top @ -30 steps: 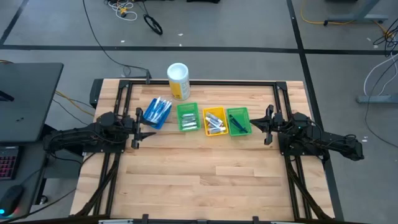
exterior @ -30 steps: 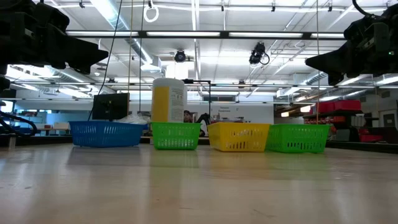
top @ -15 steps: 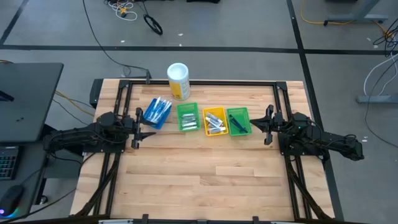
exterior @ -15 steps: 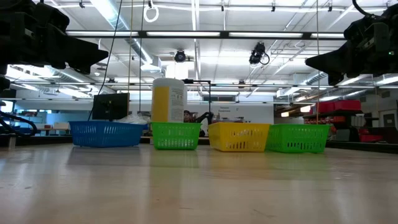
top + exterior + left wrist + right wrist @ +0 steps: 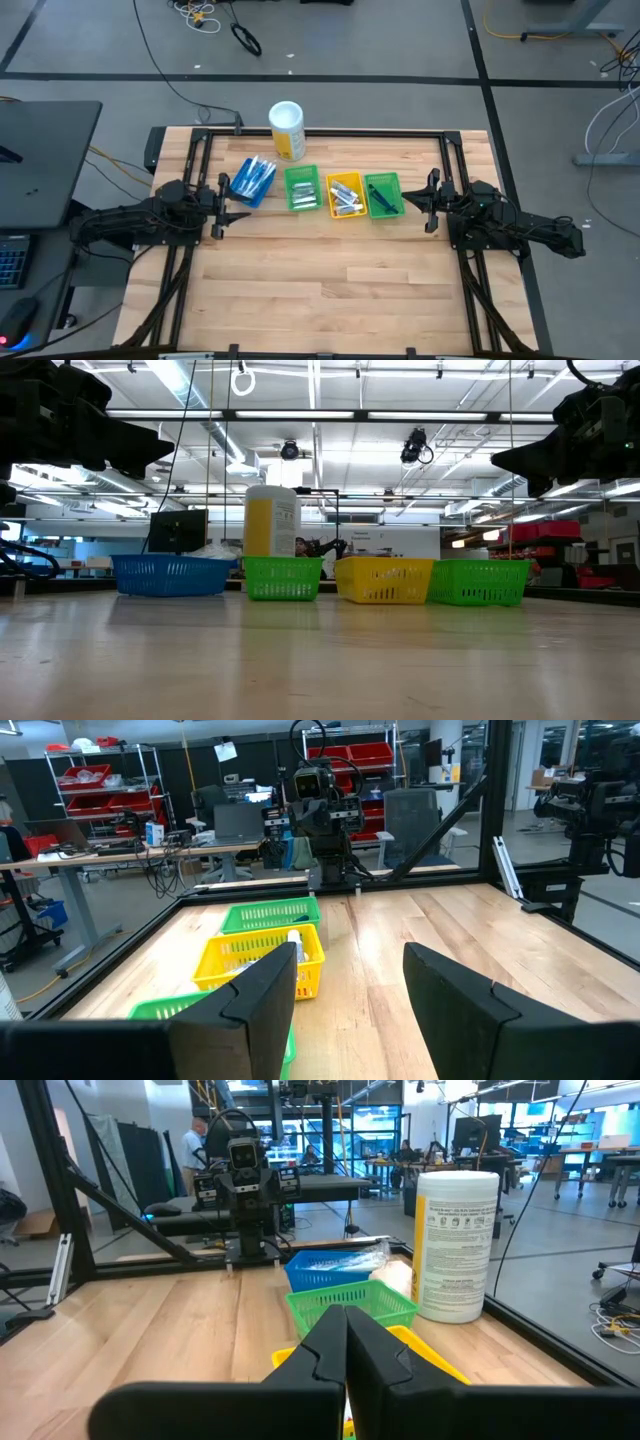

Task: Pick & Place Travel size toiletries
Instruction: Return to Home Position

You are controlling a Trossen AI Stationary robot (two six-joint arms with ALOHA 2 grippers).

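Homing looked nearly done; each arm would do best to settle level, clear of the bins (image 5: pixel 384 580). Left jaws, at the counter's (image 5: pixel 330 290) left edge, stood half open; right jaws, at its right edge, were pressed together, empty. The toiletries (image 5: pixel 346 199) lay in those bins by the far edge (canister (image 5: pixel 286 130) behind). Pale wood planks; workshop shelving (image 5: pixel 100 795) beyond.

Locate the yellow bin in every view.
High view: yellow bin, third from the left in the row.
Low view: yellow bin, right of centre.
Left wrist view: yellow bin, just past the left pincer.
Right wrist view: yellow bin, mostly hidden behind the right pincer.
Landmark: the green bin between it and the blue bin.
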